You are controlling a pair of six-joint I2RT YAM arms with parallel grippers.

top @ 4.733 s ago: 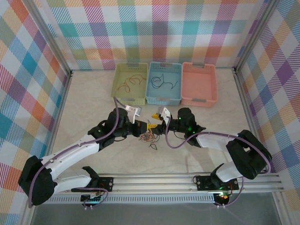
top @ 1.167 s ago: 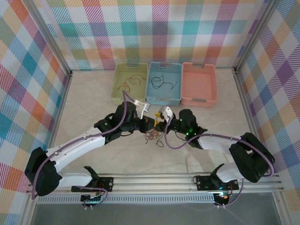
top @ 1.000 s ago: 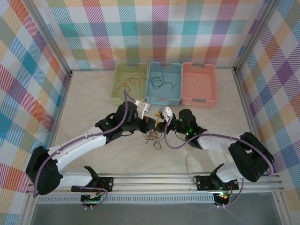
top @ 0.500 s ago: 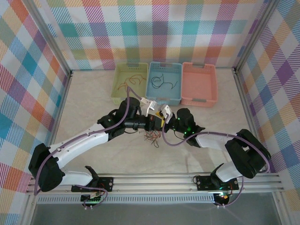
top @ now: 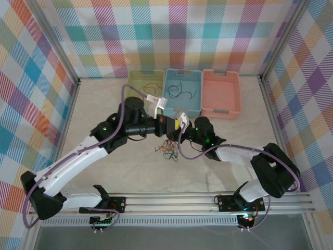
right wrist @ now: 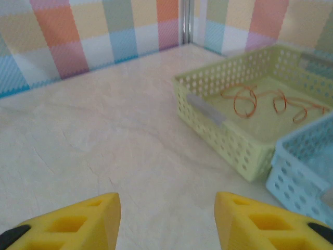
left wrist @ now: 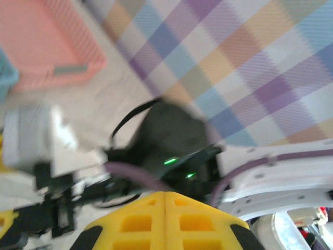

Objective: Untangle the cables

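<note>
The bunch of cables [top: 166, 151] lay on the tabletop [top: 104, 109] near the middle, just on the near side of the two wrists. Just beyond it the left gripper [left wrist: 165, 205] was well above the right gripper [right wrist: 165, 203]. The jaws of the left one were pressed together, and I could not tell if a thin strand was caught between them. The jaws of the right one stood wide, with nothing between them. At the far side, orange cables [right wrist: 244, 101] lay in the green basket [right wrist: 208, 117] and dark cables [top: 177, 88] in the blue basket [top: 182, 110]. The pink basket [top: 221, 94] at the far right held none. I judged that the step was to separate one strand from the bunch. To do it well, the open jaws should come down on one wire at the edge of the bunch, not on its middle. The pull should be slow, so that loops slip free and do not tighten.
</note>
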